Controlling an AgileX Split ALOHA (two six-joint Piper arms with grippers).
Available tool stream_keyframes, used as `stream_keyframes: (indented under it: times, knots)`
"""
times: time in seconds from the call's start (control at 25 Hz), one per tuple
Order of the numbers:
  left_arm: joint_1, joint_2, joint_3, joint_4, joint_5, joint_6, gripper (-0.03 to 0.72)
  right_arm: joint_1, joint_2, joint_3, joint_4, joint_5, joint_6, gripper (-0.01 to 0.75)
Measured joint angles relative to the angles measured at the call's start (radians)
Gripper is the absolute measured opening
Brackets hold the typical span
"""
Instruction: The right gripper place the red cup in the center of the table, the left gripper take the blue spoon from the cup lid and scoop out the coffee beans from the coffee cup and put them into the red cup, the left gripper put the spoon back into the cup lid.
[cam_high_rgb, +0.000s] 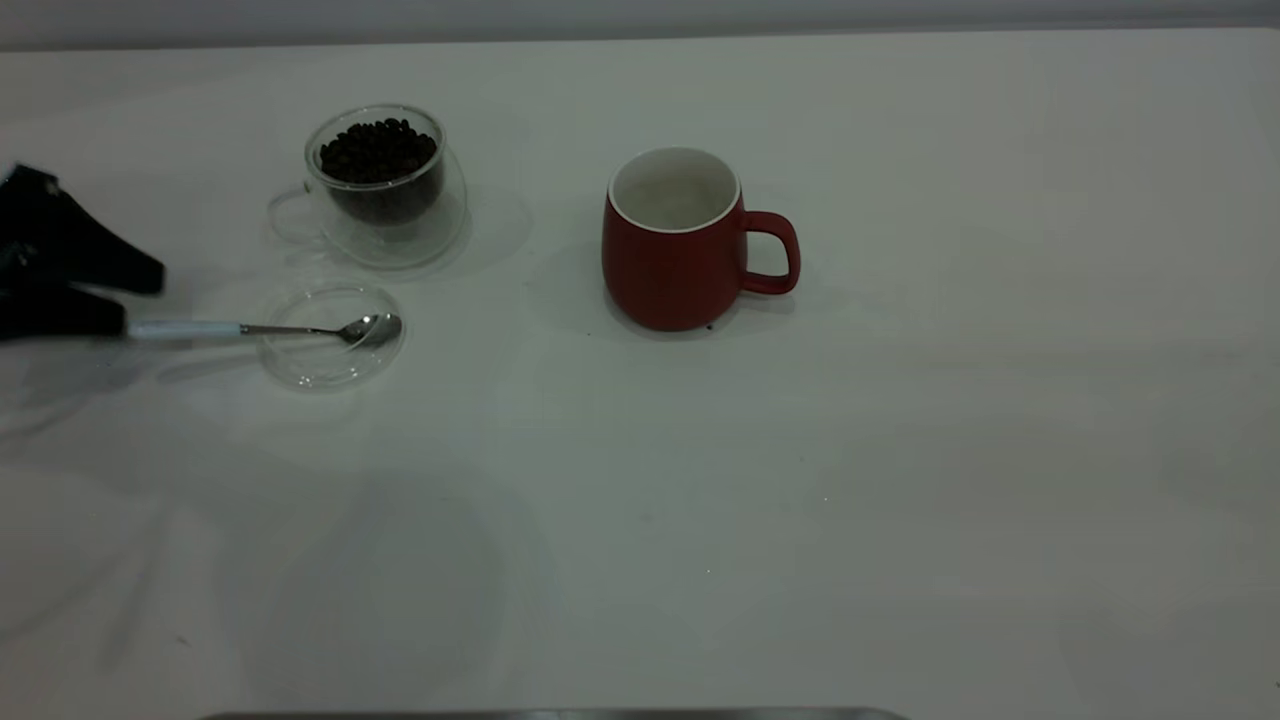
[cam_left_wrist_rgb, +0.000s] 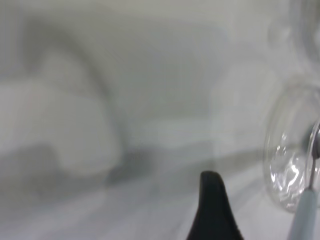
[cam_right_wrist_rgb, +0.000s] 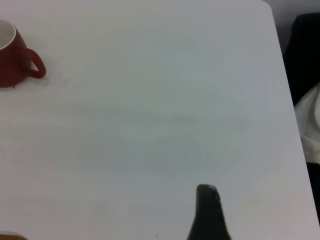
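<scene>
Black left gripper (cam_high_rgb: 125, 305) is sitting at the table's left edge, jaws apart around the pale-blue handle end of the small metal-bowled blue spoon (cam_high_rgb: 270, 329), contact unclear. Spoon bowl is resting in the round clear glass cup lid (cam_high_rgb: 300, 365). Behind it, clear glass coffee cup (cam_high_rgb: 400, 215) is holding dark coffee beans (cam_high_rgb: 377, 150). Dark-red ceramic red cup (cam_high_rgb: 670, 265) is standing mid-table on the white table (cam_high_rgb: 700, 520), handle rightward. Right gripper (cam_right_wrist_rgb: 207, 210) is hovering well apart; jaw state cannot be told.

The table (cam_high_rgb: 900, 450) bears the coffee cup (cam_high_rgb: 385, 190), cup lid (cam_high_rgb: 330, 335) and red cup (cam_high_rgb: 672, 245).
</scene>
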Motion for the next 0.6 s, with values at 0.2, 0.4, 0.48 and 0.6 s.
stream_keyframes:
  times: [0.2, 0.4, 0.48, 0.6]
  knots:
    - [-0.003, -0.137, -0.111, 0.147, 0.022, -0.140, 0.586, 0.000, 0.000, 0.000, 0.000, 0.000, 0.000, 0.588]
    - [-0.054, -0.299, -0.268, 0.451, 0.115, -0.438, 0.586, 0.000, 0.000, 0.000, 0.000, 0.000, 0.000, 0.588]
    - [-0.086, -0.355, -0.325, 0.563, 0.173, -0.569, 0.586, 0.000, 0.000, 0.000, 0.000, 0.000, 0.000, 0.588]
    - [-0.143, -0.429, -0.371, 0.724, 0.274, -0.735, 0.586, 0.000, 0.000, 0.000, 0.000, 0.000, 0.000, 0.588]
